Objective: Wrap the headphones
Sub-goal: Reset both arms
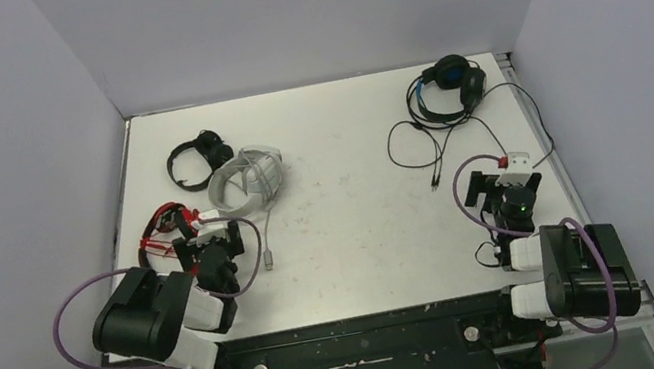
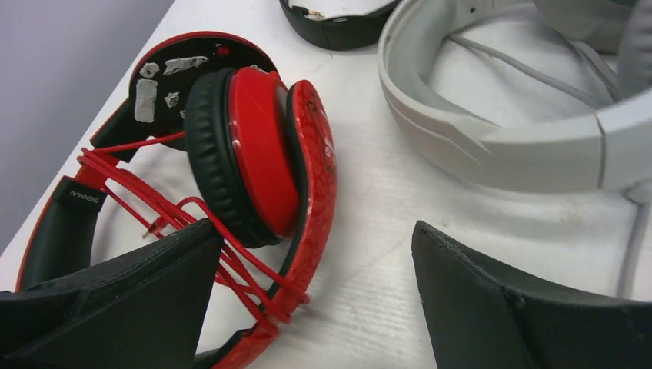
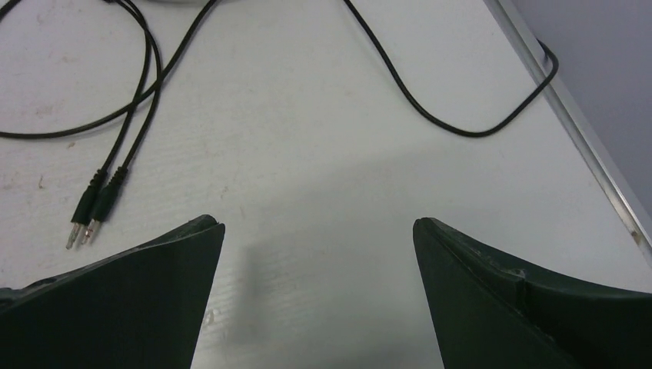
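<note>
Jaws spread on both arms, nothing held

The white surface point(image 1: 363, 239) carries four headsets. The left arm point(image 1: 158, 316) reaches over the near-left part, its jaws spread wide with nothing between them. The left finger point(image 2: 115, 292) stands over the red cable, though whether it touches cannot be told. The right arm point(image 1: 571, 268) has its jaws fully spread above bare surface, clasping nothing.

The white-grey headset point(image 1: 246, 180) lies left of centre, with its cable wound around it. The black-and-blue headset point(image 1: 452, 81) sits at the far right, its thin black cable point(image 3: 430, 115) loose across the surface. The red-and-black headset point(image 2: 261, 154) lies just ahead of the left jaws. The small black headset point(image 1: 195, 159) lies beyond it, just beside the white-grey one. The twin plugs point(image 3: 92, 211) rest ahead-left of the right jaws.
</note>
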Action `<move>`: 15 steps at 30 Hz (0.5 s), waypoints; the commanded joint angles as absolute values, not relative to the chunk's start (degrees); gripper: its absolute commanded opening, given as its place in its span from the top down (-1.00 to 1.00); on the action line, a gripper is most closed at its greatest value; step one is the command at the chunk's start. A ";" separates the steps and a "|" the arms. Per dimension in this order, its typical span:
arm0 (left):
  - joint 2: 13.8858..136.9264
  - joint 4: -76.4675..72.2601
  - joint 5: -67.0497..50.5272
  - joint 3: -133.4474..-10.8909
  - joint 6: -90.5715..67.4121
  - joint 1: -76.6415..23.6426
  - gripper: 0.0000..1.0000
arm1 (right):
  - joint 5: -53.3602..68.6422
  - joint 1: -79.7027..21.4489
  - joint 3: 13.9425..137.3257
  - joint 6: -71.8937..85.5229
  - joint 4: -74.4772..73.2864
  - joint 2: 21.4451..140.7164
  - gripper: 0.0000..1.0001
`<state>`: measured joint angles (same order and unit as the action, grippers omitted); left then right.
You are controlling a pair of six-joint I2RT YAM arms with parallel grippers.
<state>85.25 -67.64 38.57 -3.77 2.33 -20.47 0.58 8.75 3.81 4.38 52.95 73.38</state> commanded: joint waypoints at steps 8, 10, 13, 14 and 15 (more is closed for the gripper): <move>92.82 -77.23 23.40 -10.86 1.50 -10.55 -0.85 | 11.56 8.33 19.66 -3.63 49.83 83.35 -1.00; 92.40 -75.84 24.34 -11.21 0.56 -10.57 -0.86 | 13.03 5.53 22.76 -5.33 46.24 85.71 -1.00; 92.53 -76.51 25.22 -10.99 0.59 -10.70 -0.86 | 14.47 1.90 23.08 -4.55 51.79 89.13 -1.00; 92.55 -76.81 25.44 -10.84 0.54 -10.76 -0.87 | 14.05 0.60 20.90 -5.17 56.60 90.03 -1.00; 92.55 -77.08 25.63 -10.72 0.60 -10.76 -0.92 | 12.08 0.82 19.28 -4.27 58.34 89.53 -1.00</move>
<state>93.03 -75.18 26.48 -10.13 1.72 -10.87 10.09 3.53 22.68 -2.87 50.17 88.31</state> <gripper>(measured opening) 0.930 0.999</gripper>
